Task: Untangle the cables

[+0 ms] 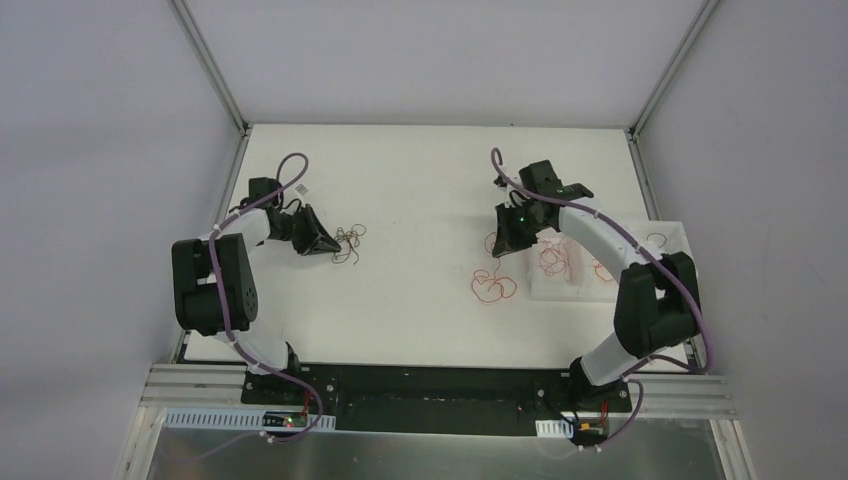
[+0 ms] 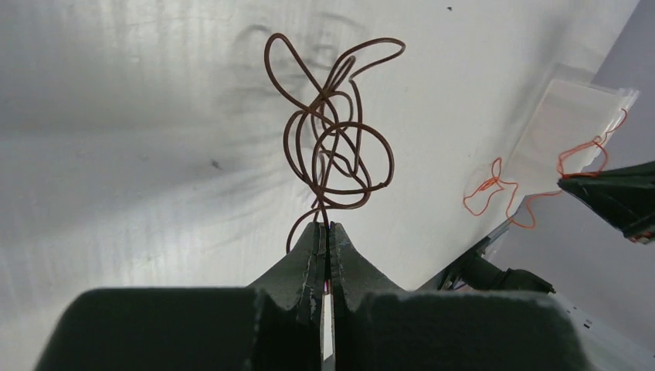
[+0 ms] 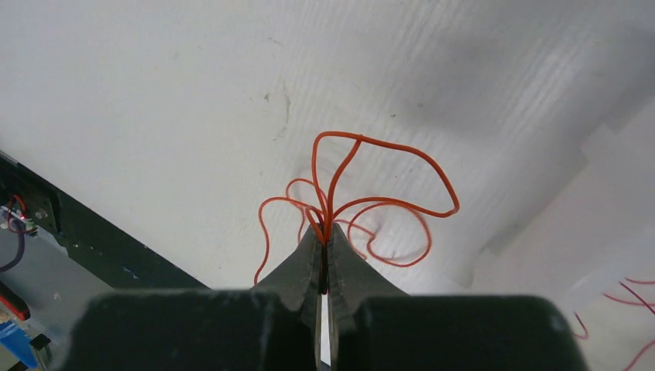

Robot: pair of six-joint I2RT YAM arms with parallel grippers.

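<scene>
My left gripper is shut on a tangle of dark brown-red cable, which spreads on the table just right of its tips in the top view. My right gripper is shut on red-orange cable loops. That red-orange cable trails down to curls on the table. More red-orange strands lie on the white tray right of the right gripper.
A shallow white tray sits at the table's right edge under the right arm. The tray and the right gripper show at the right of the left wrist view. Metal frame posts stand at the far corners.
</scene>
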